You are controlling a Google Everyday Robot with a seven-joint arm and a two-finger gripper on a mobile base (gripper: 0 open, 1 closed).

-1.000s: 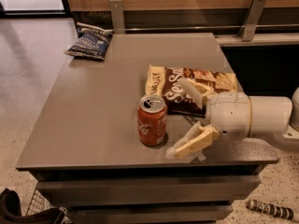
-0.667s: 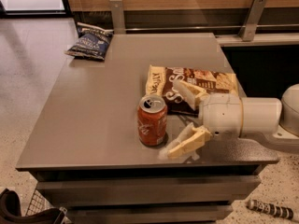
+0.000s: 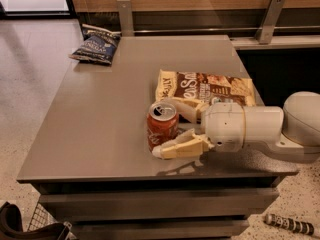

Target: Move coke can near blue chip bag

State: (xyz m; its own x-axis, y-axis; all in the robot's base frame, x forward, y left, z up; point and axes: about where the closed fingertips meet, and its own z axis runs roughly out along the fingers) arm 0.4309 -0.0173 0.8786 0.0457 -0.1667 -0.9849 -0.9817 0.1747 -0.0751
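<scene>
Gray table (image 3: 100, 114) fills most of the view, with a shiny floor around it. Far at the back left corner lies the blue chip bag (image 3: 96, 45). A wide bare stretch of table sits between it and the coke can (image 3: 162, 126), which stands upright near the front edge. The big change is here: the gripper (image 3: 168, 130) has slid in from the right, and now the can stands between its two fingers. One finger (image 3: 180, 146) lies in front of the can's bottom and the other reaches behind it. The fingers are spread apart and do not look squeezed shut yet. Just behind them lies a brown and cream bag (image 3: 205, 86). The white arm (image 3: 250, 126) comes in from the right. The can looks ready to be grabbed, but the trip to the blue bag has not begun.
</scene>
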